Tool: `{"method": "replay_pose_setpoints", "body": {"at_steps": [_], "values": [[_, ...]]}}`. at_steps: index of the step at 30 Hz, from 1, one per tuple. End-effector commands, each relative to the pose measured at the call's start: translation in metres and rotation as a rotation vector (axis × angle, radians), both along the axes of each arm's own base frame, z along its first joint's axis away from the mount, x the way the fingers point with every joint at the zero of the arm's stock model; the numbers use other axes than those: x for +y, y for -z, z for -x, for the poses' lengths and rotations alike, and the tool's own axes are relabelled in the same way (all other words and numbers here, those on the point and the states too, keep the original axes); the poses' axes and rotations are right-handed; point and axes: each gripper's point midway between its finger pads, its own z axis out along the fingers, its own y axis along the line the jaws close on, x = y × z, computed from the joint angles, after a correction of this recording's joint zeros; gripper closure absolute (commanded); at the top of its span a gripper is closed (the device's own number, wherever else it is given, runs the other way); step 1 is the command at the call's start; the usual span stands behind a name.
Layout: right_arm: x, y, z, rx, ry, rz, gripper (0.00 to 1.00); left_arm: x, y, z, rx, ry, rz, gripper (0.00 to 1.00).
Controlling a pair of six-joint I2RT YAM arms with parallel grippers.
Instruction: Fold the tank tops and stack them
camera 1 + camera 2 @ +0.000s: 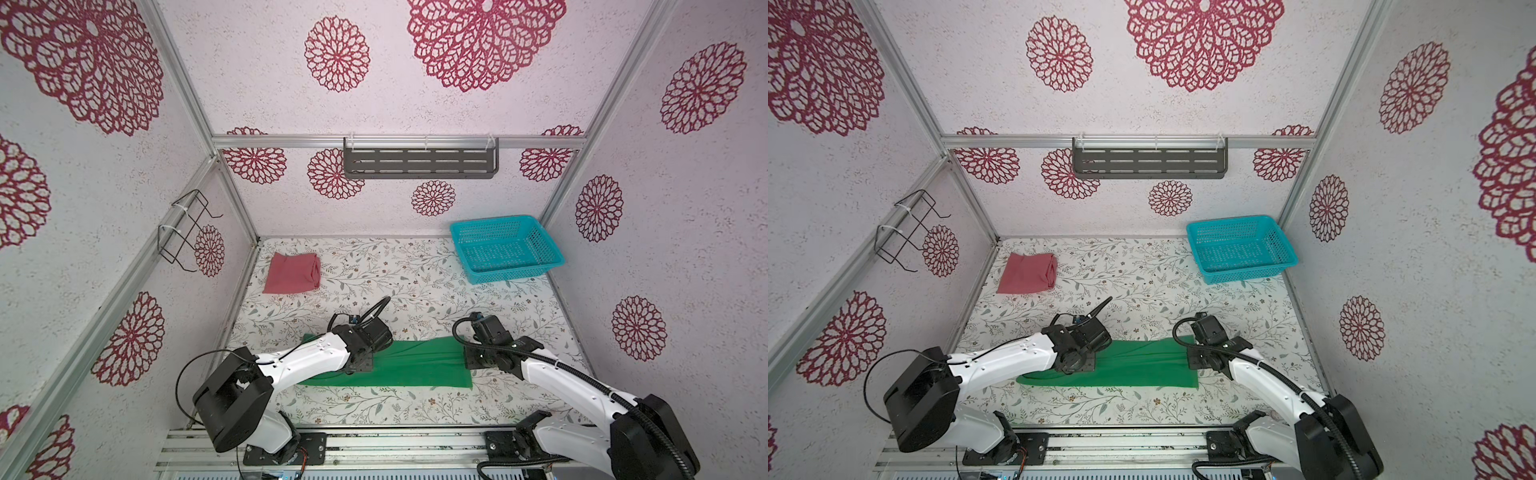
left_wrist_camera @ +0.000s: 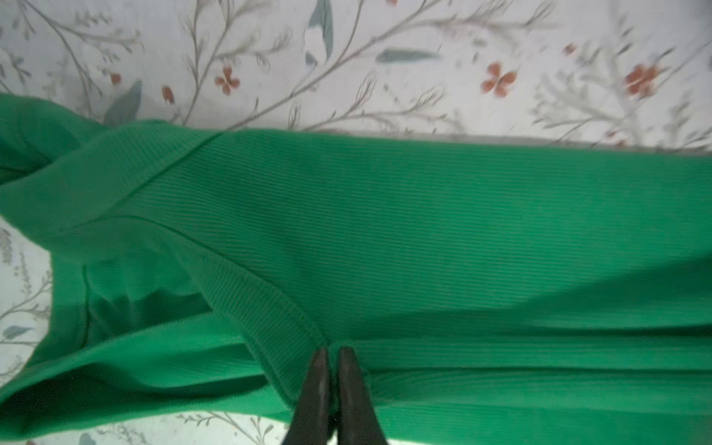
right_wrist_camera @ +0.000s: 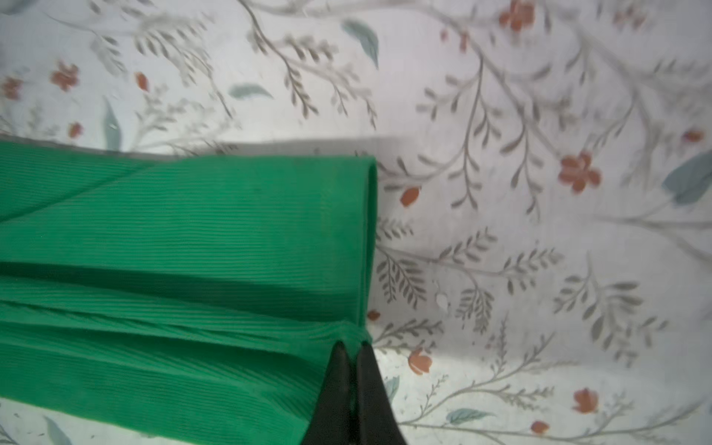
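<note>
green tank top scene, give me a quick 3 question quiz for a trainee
1. True or false: the folded pink-red tank top lies apart from the green tank top.
2. What do the left gripper and the right gripper pinch? A) nothing B) the green tank top C) the pink-red tank top
3. In both top views, where on the table does the turquoise mesh basket stand?
Key: 1 true; 2 B; 3 the far right corner.
</note>
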Motion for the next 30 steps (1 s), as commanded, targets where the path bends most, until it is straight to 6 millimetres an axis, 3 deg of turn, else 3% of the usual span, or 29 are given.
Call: {"method": "replay_pose_setpoints", "body": {"at_steps": [1, 2, 5, 8, 12, 17, 23, 30], "values": [[-0.005, -0.006, 0.001, -0.014, 0.066, -0.015, 0.75, 0.020, -0.002, 0.010, 0.033, -0.032, -0.095, 0.77], [-0.007, -0.011, -0.001, -0.023, 0.066, -0.009, 0.72, 0.022, -0.009, 0.009, 0.030, -0.017, -0.111, 0.62], [-0.005, -0.033, -0.011, -0.043, 0.043, 0.002, 0.63, 0.023, -0.040, 0.000, 0.010, 0.023, -0.134, 0.34], [0.002, -0.051, -0.021, -0.047, 0.020, 0.004, 0.63, 0.033, -0.063, -0.007, 0.010, 0.028, -0.133, 0.25], [0.021, -0.058, -0.032, -0.050, 0.003, -0.066, 0.65, 0.076, -0.064, -0.008, 0.041, -0.091, -0.105, 0.26], [0.043, -0.042, -0.039, -0.020, -0.003, -0.141, 0.68, 0.123, -0.044, -0.014, 0.025, -0.321, 0.086, 0.36], [0.050, -0.029, -0.041, 0.002, -0.006, -0.161, 0.68, 0.145, -0.028, -0.034, -0.008, -0.455, 0.189, 0.42], [0.053, -0.021, -0.043, 0.014, -0.014, -0.160, 0.68, 0.143, 0.002, -0.046, 0.026, -0.466, 0.198, 0.53]]}}
